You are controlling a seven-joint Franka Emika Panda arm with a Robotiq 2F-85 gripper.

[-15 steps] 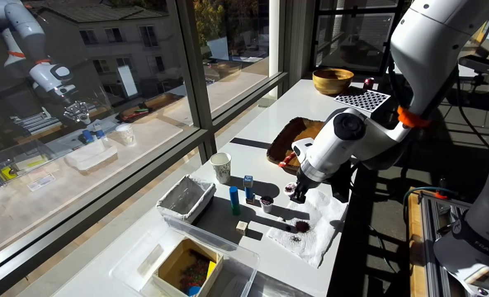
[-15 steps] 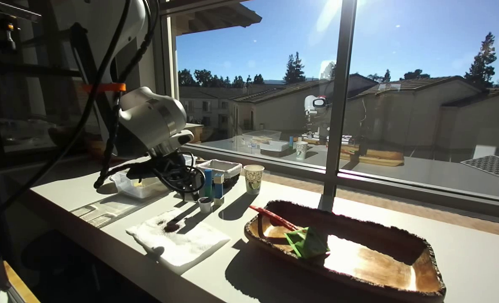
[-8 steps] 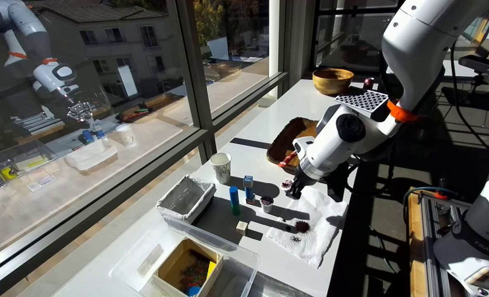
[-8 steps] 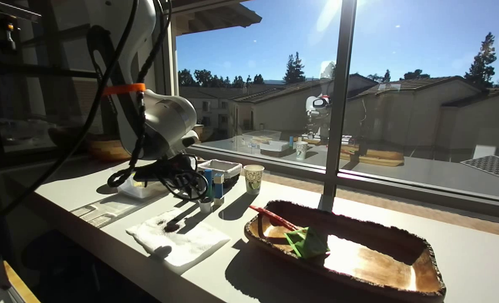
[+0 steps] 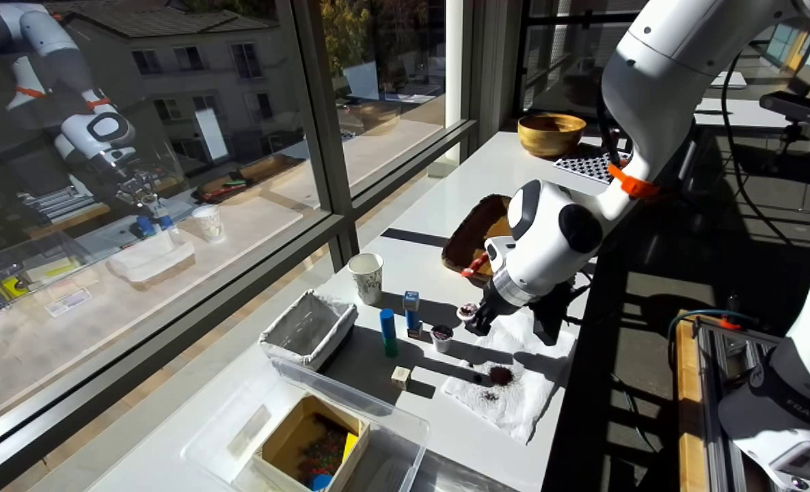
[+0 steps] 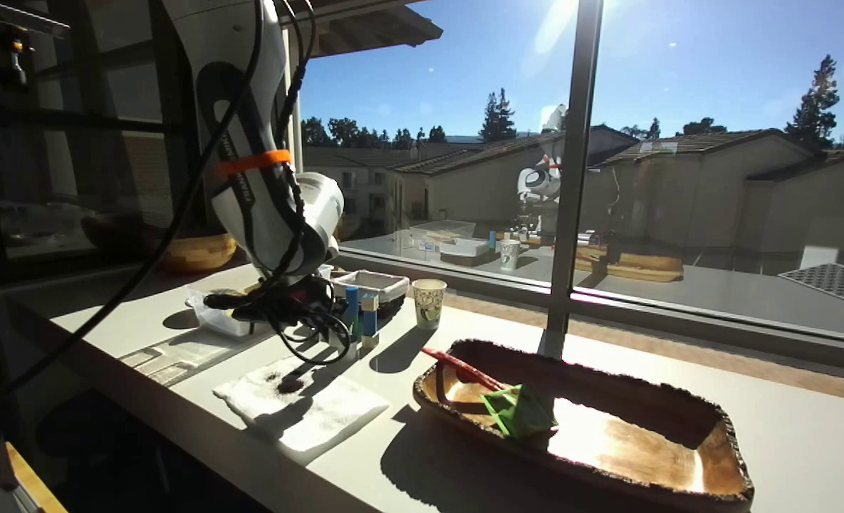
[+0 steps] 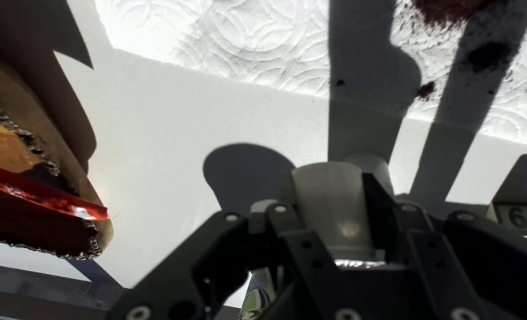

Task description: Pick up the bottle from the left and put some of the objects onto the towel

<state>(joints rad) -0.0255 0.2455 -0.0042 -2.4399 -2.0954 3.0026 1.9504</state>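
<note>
Your claw (image 7: 330, 195) is pinching a small pale cup (image 7: 332, 209), holding it up off the table (image 5: 446, 181); an exterior view lets you see dark matter (image 5: 468, 309) in its mouth. The towel (image 5: 514, 413) lies spread, slightly wrinkled, along the table's edge nearest the robot, with a patch of dark brown grounds (image 5: 501, 375) on it. You can't tell whether the held cup is directly over the towel. A second small cup (image 5: 441, 344), also dark inside, stands on the table just beside the towel; in your wrist view, the held one partly covers it. Near it are a blue-and-green cylinder (image 5: 388, 335) and a stack of blocks (image 5: 412, 317), both upright. The paper cup (image 5: 367, 280) stands near the lined basket (image 5: 333, 342). In the wooden tray (image 6: 649, 449) lie a red strip (image 6: 468, 370), reaching past the rim, and a green folded thing (image 6: 520, 411).
</note>
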